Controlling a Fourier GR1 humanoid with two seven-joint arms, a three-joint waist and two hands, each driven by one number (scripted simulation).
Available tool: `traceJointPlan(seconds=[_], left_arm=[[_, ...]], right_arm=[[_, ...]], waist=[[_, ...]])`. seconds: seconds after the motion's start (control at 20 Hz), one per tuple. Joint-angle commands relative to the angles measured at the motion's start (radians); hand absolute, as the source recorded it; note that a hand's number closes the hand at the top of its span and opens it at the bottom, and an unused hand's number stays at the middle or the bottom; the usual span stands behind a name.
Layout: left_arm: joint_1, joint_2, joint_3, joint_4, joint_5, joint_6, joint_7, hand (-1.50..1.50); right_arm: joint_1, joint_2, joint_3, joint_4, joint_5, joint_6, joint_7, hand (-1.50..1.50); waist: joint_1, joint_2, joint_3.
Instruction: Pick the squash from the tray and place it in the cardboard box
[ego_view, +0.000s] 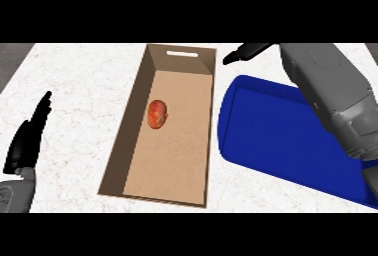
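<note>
The squash (157, 114), a small orange-red oval, lies on the floor of the long cardboard box (177, 170), in the half of the box farther from the robot and nearer the box's left wall than its right. It lies free, with no finger touching it. The box stands open-topped in the middle of the white marbled counter (74, 75), and its far end wall has a narrow handle slot (179, 53) cut through it. Just to the right of the box sits the blue tray (273, 135), its near-left corner close to the box's right wall; the part of its surface that shows bears nothing. The grey right forearm (332, 90) runs up over the tray's right side, hiding that part of it. The right hand (247, 51) shows beyond the tray's far edge, near the far-right corner of the box, its black fingers stretched out leftward and released, grasping nothing. That hand is well apart from the squash, past the box's right wall and farther back. The left hand (28, 137) rests near the view's left edge, over the counter and clear of the box, fingers straight and pointing away from the robot, holding nothing; the box's left wall stands between it and the squash.
</note>
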Motion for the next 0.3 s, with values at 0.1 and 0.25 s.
traceJointPlan(seconds=[0.1,0.25], left_arm=[[0.0,0.012,-0.007,-0.047,-0.005,-0.018,0.038,0.0],[-0.04,0.026,0.006,-0.017,0.002,-0.026,0.028,0.0]], right_arm=[[0.001,-0.15,0.001,0.069,0.04,0.171,-0.076,-1.5],[0.022,-0.208,0.03,0.095,0.08,0.231,-0.137,-1.5]], waist=[[0.009,0.001,0.001],[0.025,0.017,0.002]])
